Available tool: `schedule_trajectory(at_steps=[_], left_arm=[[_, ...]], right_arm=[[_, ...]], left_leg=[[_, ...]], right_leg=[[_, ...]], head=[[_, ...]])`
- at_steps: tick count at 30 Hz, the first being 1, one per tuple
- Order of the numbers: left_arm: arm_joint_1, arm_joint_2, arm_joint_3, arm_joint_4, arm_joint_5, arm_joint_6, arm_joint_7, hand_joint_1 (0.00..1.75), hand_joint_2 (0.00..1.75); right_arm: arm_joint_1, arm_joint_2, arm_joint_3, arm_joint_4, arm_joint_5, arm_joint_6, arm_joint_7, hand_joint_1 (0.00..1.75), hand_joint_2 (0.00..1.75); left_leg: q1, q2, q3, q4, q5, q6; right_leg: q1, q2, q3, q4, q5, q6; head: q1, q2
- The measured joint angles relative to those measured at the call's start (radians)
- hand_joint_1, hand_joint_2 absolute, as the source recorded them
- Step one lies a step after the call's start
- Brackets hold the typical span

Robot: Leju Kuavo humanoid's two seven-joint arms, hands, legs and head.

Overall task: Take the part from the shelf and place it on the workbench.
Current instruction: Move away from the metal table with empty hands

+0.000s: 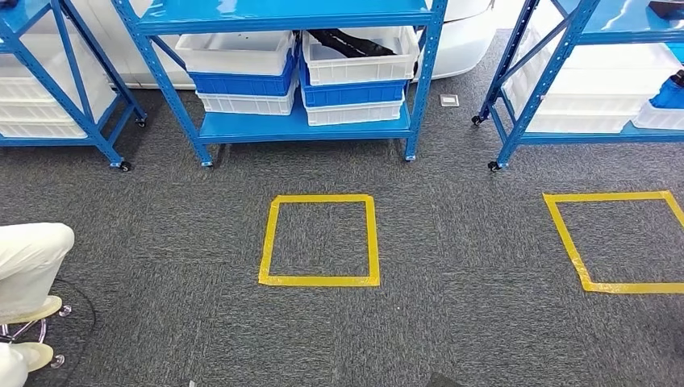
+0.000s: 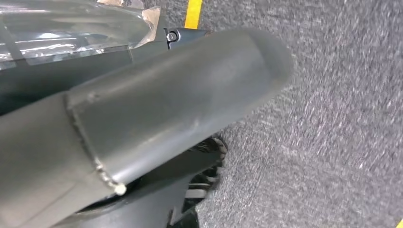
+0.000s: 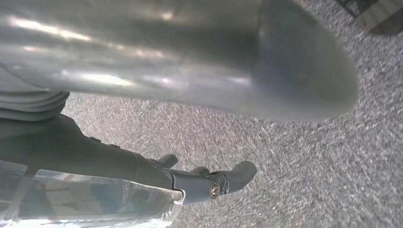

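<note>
On the far shelf, in the upper right white bin (image 1: 359, 55), lies a dark part (image 1: 348, 42), well away from us. Both arms hang by the floor: right hand (image 3: 199, 183) has fingers apart, holding nothing; left hand (image 2: 142, 109) too close to cam, can't tell. Risks, as we judge: overshooting the yellow tape square (image 1: 320, 240), clipping the blue shelf frame (image 1: 423, 89), or fouling the bin's rim w/ the fingers.

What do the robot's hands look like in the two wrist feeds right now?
Left hand: a thick, smooth grey thumb with a rounded tip and a seam across it; dark parts behind, one with a small silver screw. Right hand: a similar thick grey thumb with a glossy sheen, a grey ribbed cover, and slim dark fingers with rounded tips and a brass-coloured screw at one joint.
</note>
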Motion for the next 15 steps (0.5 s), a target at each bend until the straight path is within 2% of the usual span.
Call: schedule_trajectory(at_steps=[2,3,4,5,6,7,8,9,11,13,14,15], left_arm=[[0.003,0.0,0.0,0.0,0.0,-0.001,0.0,0.0,0.0],[0.004,0.0,0.0,0.0,0.0,-0.001,0.0,0.0,0.0],[0.006,0.0,0.0,0.0,0.0,-0.001,0.0,0.0,0.0],[0.006,0.0,0.0,0.0,0.0,-0.001,0.0,0.0,0.0],[0.007,0.001,0.0,0.0,0.0,-0.001,0.0,0.0,0.0],[0.006,0.002,0.0,0.0,0.0,-0.001,0.0,0.0,0.0],[0.006,0.003,0.0,0.0,0.0,-0.001,0.0,0.0,0.0],[0.006,0.004,0.0,0.0,0.0,-0.002,0.0,0.0,0.0],[0.006,0.003,0.0,0.0,0.001,-0.003,0.0,0.0,0.0],[0.007,0.002,0.001,0.0,0.003,-0.004,-0.001,0.0,0.0],[0.007,0.002,0.001,0.0,0.003,-0.004,-0.001,0.0,0.0],[0.007,0.002,0.001,0.0,0.003,-0.004,-0.001,0.0,0.0]], right_arm=[[0.0,0.0,0.0,0.0,0.0,0.0,0.0,0.0,0.0],[0.0,0.0,0.0,0.0,0.0,0.0,0.0,0.0,0.0],[0.0,0.0,0.0,0.0,0.0,0.0,0.0,0.0,0.0],[0.0,0.001,0.0,0.0,0.0,0.0,0.0,0.0,0.0],[0.0,0.002,0.0,-0.001,0.0,0.0,0.0,0.0,0.0],[0.0,0.003,0.0,-0.001,0.0,-0.001,0.0,0.0,0.0],[-0.001,0.004,0.0,-0.002,0.001,-0.001,0.0,0.0,0.0],[-0.001,0.005,0.0,-0.002,0.002,-0.001,0.002,0.0,0.0],[-0.003,0.006,0.0,-0.002,0.007,-0.002,0.008,0.0,0.0],[-0.003,0.007,0.0,-0.003,0.012,-0.002,0.013,0.0,0.0],[-0.004,0.007,-0.001,-0.003,0.014,-0.002,0.014,0.0,0.0],[-0.003,0.007,-0.001,-0.003,0.015,-0.002,0.015,0.0,0.0]], left_leg=[[0.001,0.0,-0.071,0.121,-0.042,-0.004],[0.001,0.0,-0.093,0.149,-0.041,-0.003],[0.001,0.0,-0.097,0.139,-0.02,-0.001],[0.0,0.0,-0.082,0.094,0.017,0.003],[0.0,0.0,-0.055,0.026,0.06,0.009],[-0.002,0.0,-0.027,-0.039,0.091,0.014],[-0.005,0.0,-0.006,-0.088,0.11,0.019],[-0.009,0.0,0.004,-0.113,0.115,0.022],[-0.015,-0.001,0.008,-0.123,0.111,0.029],[-0.014,0.0,0.021,-0.138,0.116,0.043],[-0.012,0.0,0.029,-0.146,0.118,0.05],[-0.011,0.001,0.034,-0.15,0.119,0.055]], right_leg=[[0.003,0.0,0.004,0.0,-0.005,-0.008],[0.004,0.001,0.007,0.0,-0.007,-0.01],[0.004,0.002,0.01,0.0,-0.009,-0.011],[0.005,0.004,0.015,0.0,-0.012,-0.011],[0.005,0.006,0.019,0.0,-0.015,-0.009],[0.007,0.008,0.023,0.0,-0.019,-0.005],[0.009,0.009,0.025,0.0,-0.023,0.0],[0.011,0.009,0.026,-0.001,-0.026,0.006],[0.013,0.01,0.029,-0.008,-0.029,0.019],[0.012,0.007,0.025,0.008,-0.039,0.027],[0.013,0.006,0.009,0.042,-0.054,0.026],[0.012,0.005,-0.02,0.097,-0.077,0.022]], head=[[0.0,0.0],[0.0,0.0],[0.0,0.0],[0.0,0.0],[0.0,0.0],[0.0,0.0],[0.0,0.0],[0.0,0.0],[0.001,0.0],[0.001,0.0],[0.002,0.0],[0.002,0.0]])
